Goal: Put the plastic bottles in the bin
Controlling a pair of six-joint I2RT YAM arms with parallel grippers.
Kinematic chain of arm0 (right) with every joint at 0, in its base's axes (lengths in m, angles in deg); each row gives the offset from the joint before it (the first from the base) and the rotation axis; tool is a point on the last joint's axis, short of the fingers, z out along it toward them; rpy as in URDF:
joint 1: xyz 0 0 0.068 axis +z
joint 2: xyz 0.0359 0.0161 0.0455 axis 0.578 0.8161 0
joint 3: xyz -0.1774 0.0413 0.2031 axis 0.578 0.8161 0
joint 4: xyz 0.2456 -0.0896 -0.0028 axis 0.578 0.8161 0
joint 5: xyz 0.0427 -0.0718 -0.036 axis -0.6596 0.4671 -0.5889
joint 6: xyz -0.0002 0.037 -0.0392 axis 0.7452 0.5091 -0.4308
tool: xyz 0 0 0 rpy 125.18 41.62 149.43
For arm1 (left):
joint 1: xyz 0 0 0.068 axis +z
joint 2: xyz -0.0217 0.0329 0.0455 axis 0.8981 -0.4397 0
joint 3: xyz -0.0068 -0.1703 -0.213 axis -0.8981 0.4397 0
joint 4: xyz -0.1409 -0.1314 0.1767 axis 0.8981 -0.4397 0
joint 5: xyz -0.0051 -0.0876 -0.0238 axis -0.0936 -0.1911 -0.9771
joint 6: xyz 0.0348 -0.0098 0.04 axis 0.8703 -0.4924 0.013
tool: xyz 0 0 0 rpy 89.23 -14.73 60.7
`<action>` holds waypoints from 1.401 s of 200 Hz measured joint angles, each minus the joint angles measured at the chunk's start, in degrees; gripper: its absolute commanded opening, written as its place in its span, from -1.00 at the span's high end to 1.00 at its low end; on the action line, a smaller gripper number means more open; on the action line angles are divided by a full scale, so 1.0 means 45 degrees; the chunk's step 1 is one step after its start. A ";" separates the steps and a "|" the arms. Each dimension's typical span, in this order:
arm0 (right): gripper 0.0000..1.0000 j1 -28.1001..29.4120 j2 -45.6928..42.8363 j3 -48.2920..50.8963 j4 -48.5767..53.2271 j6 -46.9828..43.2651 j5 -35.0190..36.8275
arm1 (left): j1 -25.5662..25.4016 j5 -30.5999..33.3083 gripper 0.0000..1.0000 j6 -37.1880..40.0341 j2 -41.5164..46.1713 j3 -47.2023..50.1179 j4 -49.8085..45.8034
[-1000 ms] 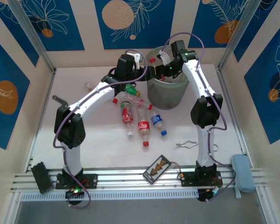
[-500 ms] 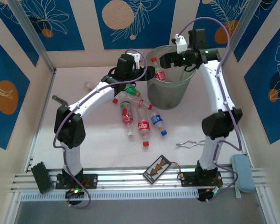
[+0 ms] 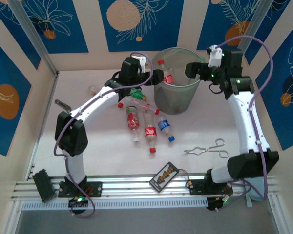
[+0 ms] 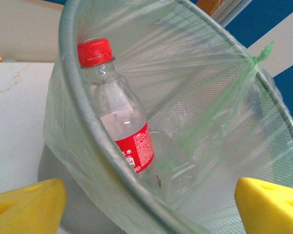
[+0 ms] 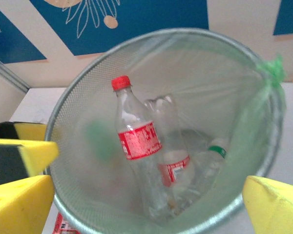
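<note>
Right arm has swung out to the right since a second ago, so the right gripper is off the middle of the bin, and the red-capped bottle is still sitting inside.

Left gripper (image 3: 158, 76) hangs at the bin's left rim with its yellow fingers spread wide and nothing between them; same story in the left wrist view (image 4: 146, 209).

Loose bottles lie on the white table in front of it: a green one (image 3: 136, 92) nearest the left arm, then a red-labelled one (image 3: 132, 119), a second red-labelled one (image 3: 150, 131) and a blue-labelled one (image 3: 165, 127) side by side, with a red-capped one right by the bin's base.

The bin (image 3: 178, 100) stands at the back. Right wrist view shows 3 bottles in it: the red-capped bottle (image 5: 136, 141) leaning upright against the left wall, a clear red-labelled one (image 5: 172, 165) touching it, and a green-banded one (image 5: 212, 156) lower right.

Right gripper (image 3: 191, 69) hovers just inside the bin's right rim, jaws wide apart, empty.

Metal scissors (image 3: 205, 147) lie on the table further right.
</note>
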 measured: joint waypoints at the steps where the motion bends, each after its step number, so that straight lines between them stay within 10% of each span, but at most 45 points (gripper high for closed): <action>1: -0.98 0.0000 -0.0039 0.0049 -0.0015 0.0015 0.0000 | 0.0000 0.0000 -0.87 -0.0015 0.0044 0.0044 0.0019; 115: -0.97 0.0131 -0.1613 0.2448 -0.1904 0.0918 -0.0126 | 0.0044 0.2404 -0.91 -0.0539 0.6985 0.7961 -0.1647; 280: -0.97 0.0593 -0.1243 0.2239 -0.1880 0.1268 0.0039 | -0.0369 0.2001 -0.70 -0.2769 0.3089 1.0579 -0.0505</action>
